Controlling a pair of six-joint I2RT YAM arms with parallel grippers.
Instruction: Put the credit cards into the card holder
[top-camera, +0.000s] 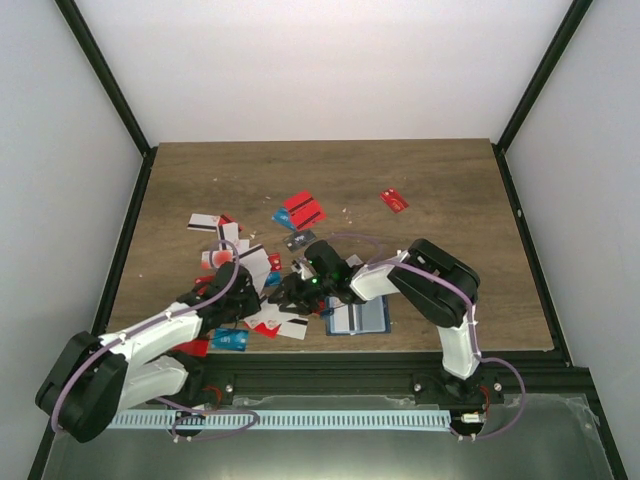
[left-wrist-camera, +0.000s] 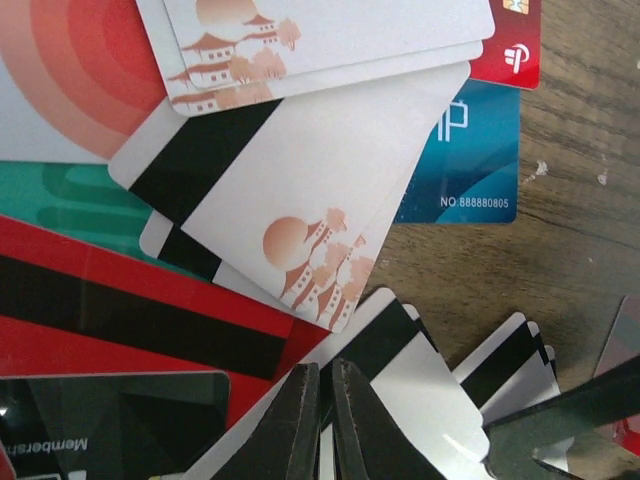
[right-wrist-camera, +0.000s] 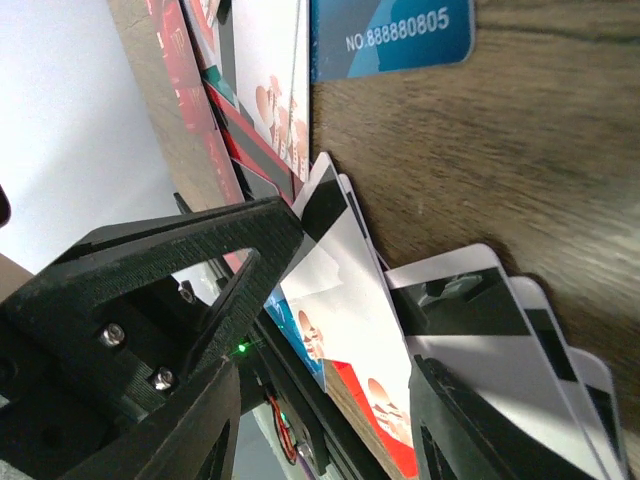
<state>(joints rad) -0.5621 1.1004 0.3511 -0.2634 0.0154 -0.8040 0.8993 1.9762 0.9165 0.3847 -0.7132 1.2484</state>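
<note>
Top view looks down; wrist views close (sharing blue card (left-wrist-camera: 470, 150)).

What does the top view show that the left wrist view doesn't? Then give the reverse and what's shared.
Top only: the card holder, lying right of the pile, and a lone red card far off. Left wrist only: the number printed on the blue card and pagoda art on a white card. Both: the pile on the wooden table, with the left gripper shut over it.

table (top-camera: 450, 180): brown wood grain | walls (top-camera: 330, 60): plain white | corner posts (top-camera: 110, 80): black | light: even
</note>
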